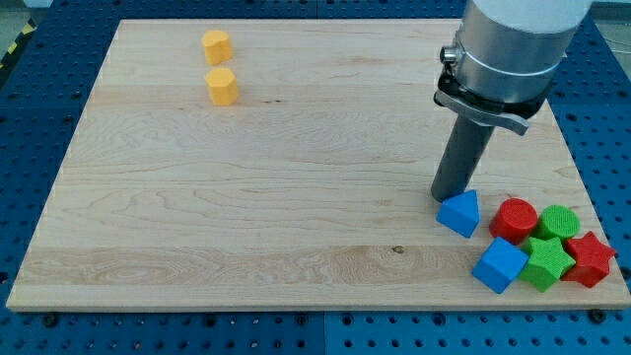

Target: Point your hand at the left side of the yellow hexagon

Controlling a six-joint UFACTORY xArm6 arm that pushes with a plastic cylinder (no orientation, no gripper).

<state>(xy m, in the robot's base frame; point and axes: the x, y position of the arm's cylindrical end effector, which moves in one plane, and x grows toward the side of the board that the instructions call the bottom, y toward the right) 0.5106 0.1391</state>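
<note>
Nearest the view's bottom, at the right corner of the pale wooden board, a cluster of small plastic blocks sits packed together. A blue cube lies lowest, touching a green star-shaped block on its right, which in turn touches a red star-shaped block at the board's right edge. Just behind these stand a red cylinder and a green cylinder, side by side and touching or nearly so.

A little to the view's left of the red cylinder rests a blue triangular block, slightly apart from the cluster. My tip, the lower end of the straight dark rod, stands on the board right at the upper left edge of this blue triangular block, touching it or just beside it; I cannot tell which. The rod has nothing to open or close and carries nothing. Above it the wide grey body of the arm fills the view's top right.

Well apart from all this, far across the board toward the view's top left, are two yellow-orange blocks. The nearer yellow hexagon stands just below a second yellow block, roughly heart-shaped, with a narrow gap between them. The tip is far to their right.

No containers appear; the board lies on a blue perforated table.
</note>
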